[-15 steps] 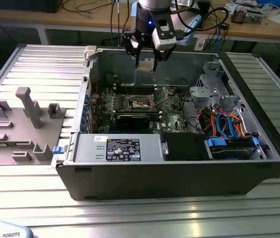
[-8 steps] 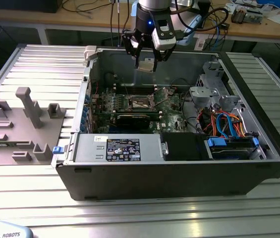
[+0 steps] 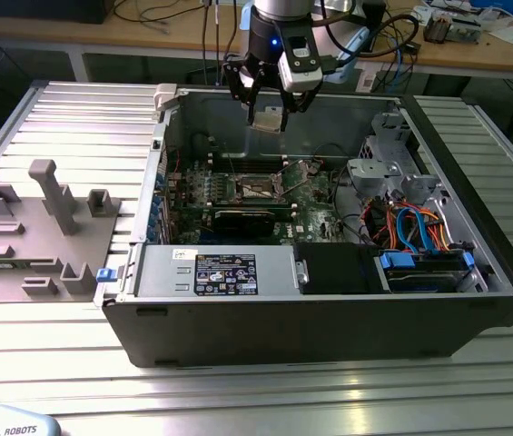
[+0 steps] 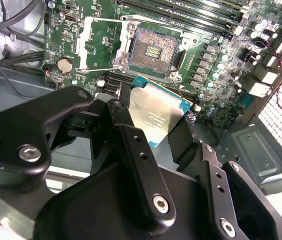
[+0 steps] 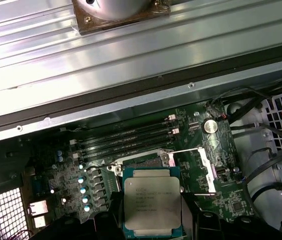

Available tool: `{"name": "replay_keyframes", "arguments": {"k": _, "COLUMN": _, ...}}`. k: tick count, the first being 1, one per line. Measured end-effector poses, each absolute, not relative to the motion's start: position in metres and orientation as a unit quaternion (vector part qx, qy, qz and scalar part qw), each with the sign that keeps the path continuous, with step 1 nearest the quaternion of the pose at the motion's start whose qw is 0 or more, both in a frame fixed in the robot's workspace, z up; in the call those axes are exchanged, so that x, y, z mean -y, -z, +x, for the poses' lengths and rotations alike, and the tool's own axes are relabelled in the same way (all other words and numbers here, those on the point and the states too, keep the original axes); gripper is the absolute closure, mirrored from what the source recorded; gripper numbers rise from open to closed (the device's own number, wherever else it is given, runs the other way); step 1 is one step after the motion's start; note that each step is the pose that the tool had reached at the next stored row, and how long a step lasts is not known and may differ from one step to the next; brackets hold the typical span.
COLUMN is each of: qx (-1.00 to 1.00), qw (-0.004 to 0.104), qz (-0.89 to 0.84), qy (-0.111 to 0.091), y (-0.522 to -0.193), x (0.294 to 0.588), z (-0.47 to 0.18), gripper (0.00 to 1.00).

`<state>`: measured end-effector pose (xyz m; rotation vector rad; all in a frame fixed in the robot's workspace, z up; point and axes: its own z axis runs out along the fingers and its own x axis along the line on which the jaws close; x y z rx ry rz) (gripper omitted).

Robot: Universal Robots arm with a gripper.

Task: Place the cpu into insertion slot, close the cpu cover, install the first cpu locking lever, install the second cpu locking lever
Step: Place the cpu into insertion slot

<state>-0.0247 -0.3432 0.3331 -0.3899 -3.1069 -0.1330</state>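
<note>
My gripper (image 3: pixel 266 116) hangs over the open computer case, shut on the cpu (image 3: pixel 265 120), a flat square chip with a silvery top. In both wrist views the cpu (image 4: pixel 155 112) (image 5: pixel 152 205) sits between the black fingers (image 4: pixel 131 145), well above the motherboard. The insertion slot (image 4: pixel 153 50) (image 3: pixel 258 188) lies open and bare below it, a dark square socket with a shiny rim. In the first wrist view the chip covers most of the socket. The cpu cover (image 4: pixel 98 45) (image 5: pixel 195 170) is swung up and away from the socket, a thin metal frame beside it.
Long memory slots (image 5: pixel 126 137) run beside the socket, and a coin battery (image 4: pixel 65 65) sits near the cover. A silvery-grey power supply (image 3: pixel 220 272) and a drive cage with blue cables (image 3: pixel 419 245) fill the case's front. A grey fixture (image 3: pixel 38 227) stands at the exterior view's left.
</note>
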Motion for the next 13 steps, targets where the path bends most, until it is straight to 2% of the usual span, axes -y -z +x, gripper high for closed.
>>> {"name": "replay_keyframes", "arguments": {"k": 13, "qx": 0.99, "qw": 0.003, "qz": -0.131, "qy": 0.043, "y": -0.333, "x": 0.3432, "z": -0.0247, "gripper": 0.46}}
